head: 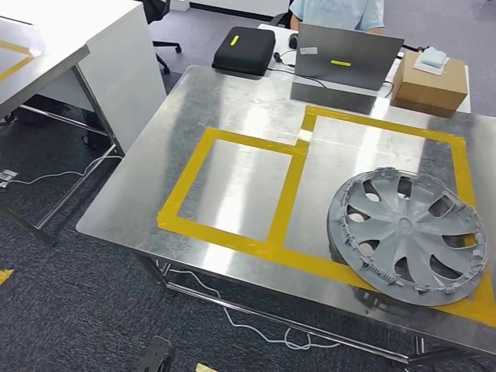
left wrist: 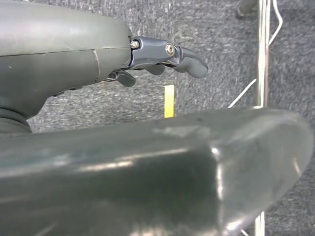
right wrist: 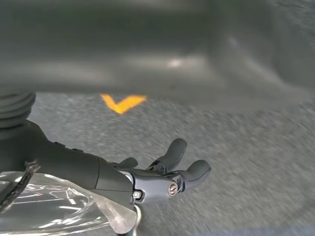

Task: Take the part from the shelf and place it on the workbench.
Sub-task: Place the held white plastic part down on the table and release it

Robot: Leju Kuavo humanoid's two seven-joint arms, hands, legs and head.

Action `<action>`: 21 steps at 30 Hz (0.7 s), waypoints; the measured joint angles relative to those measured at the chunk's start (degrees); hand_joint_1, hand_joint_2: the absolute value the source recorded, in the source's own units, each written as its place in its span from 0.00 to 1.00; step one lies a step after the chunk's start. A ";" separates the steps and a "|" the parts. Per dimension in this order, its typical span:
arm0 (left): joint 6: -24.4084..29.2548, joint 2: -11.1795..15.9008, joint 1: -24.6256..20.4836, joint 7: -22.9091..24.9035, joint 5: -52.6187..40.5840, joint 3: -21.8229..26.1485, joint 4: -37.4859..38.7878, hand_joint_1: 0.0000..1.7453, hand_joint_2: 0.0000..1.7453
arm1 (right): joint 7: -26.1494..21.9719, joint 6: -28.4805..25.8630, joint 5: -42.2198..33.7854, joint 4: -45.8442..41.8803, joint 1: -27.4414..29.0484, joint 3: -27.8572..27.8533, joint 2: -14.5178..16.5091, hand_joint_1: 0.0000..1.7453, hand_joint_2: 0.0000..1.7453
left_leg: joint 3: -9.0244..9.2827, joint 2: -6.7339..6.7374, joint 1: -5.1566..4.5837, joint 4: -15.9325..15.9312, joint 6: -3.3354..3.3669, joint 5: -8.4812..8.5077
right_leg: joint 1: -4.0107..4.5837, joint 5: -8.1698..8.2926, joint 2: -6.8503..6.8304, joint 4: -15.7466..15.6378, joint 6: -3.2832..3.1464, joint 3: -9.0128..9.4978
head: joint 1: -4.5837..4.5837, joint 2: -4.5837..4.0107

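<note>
Wheel cover [head: 408, 235] lies flat on workbench [head: 246, 116], both hands away over carpet

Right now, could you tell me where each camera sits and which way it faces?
Head view: high on the body, looking down at the workbench with the hubcap on it.
Left wrist view: behind the left hand, facing carpet.
Right wrist view: behind the right hand, facing carpet.
Both wrist views share grey carpet with yellow floor marks.
</note>
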 joint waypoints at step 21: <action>0.54 0.09 0.17 -0.27 -0.35 2.40 0.02 0.00 0.00 | 2.01 0.02 0.08 -2.19 1.54 7.93 0.23 0.00 0.00 | 2.85 -1.91 0.88 2.89 -3.46 -4.43 | 0.39 10.64 1.18 -13.29 -2.20 2.43 | -0.90 0.00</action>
